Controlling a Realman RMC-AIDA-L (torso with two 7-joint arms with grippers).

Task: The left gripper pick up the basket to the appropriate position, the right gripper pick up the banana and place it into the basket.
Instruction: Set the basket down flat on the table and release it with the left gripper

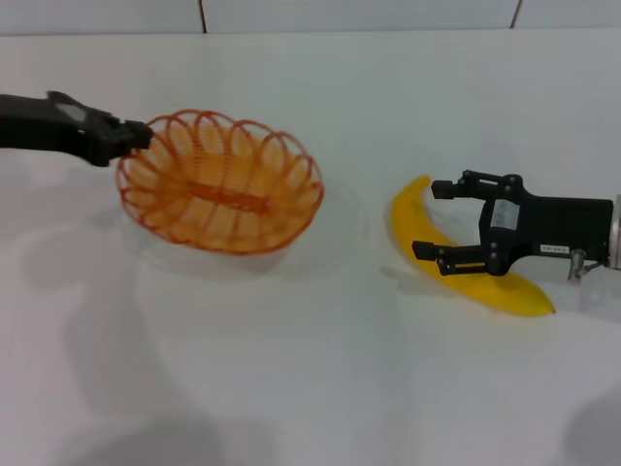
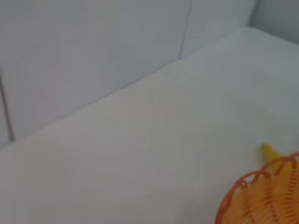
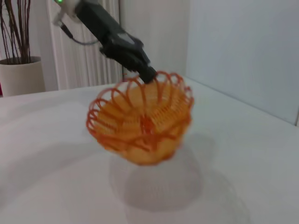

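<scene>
The orange wire basket [image 1: 221, 182] hangs tilted a little above the white table, with its shadow beneath it. My left gripper [image 1: 136, 136] is shut on the basket's left rim. The right wrist view shows the basket [image 3: 142, 119] lifted, with the left gripper [image 3: 147, 73] clamped on its rim. The basket's edge [image 2: 266, 196] shows in the left wrist view. The yellow banana [image 1: 408, 225] lies on the table at the right; its tip [image 2: 270, 151] also shows in the left wrist view. My right gripper [image 1: 427, 219] is open above the banana.
The white table [image 1: 291, 388] spreads in front of the basket and the banana. A tiled wall [image 1: 349, 15] runs along its far edge. A potted plant [image 3: 21, 70] and a curtain stand beyond the table in the right wrist view.
</scene>
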